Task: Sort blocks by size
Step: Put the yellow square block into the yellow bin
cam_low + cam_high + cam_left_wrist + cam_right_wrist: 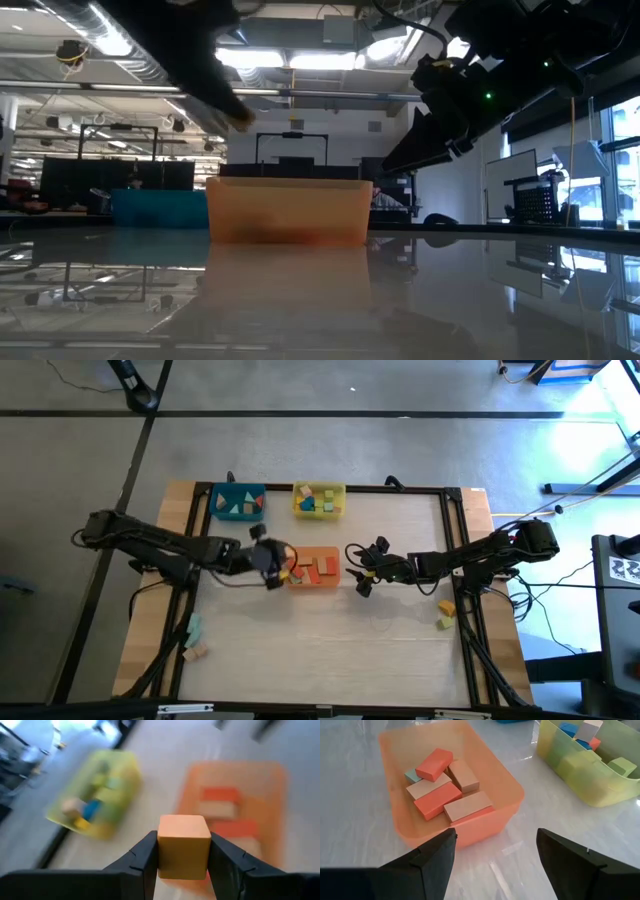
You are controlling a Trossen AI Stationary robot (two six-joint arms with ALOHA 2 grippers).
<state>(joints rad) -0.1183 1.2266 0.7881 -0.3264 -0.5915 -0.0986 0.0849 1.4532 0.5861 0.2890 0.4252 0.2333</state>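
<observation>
My left gripper [283, 564] is shut on an orange cube block [183, 845] above the left end of the orange tray [336, 581], which holds several red and natural wood blocks [445, 790]. My right gripper [358, 568] is open and empty, just right of the orange tray, above the table. The yellow tray [319, 500] and the blue tray [238, 502] hold more blocks at the far side. Loose blocks lie at the near left [193, 638] and at the right [446, 613]. My left gripper pinches the orange cube by two opposite side faces [162, 851] between its two fingers. The cube is lifted clear, above the orange tray, and shows level between the fingers.
The table has a dark frame [455, 540] round its top. Bare tabletop [320, 650] lies on the near side of the trays. Cables [590, 485] and stands lie beyond the table's right edge.
</observation>
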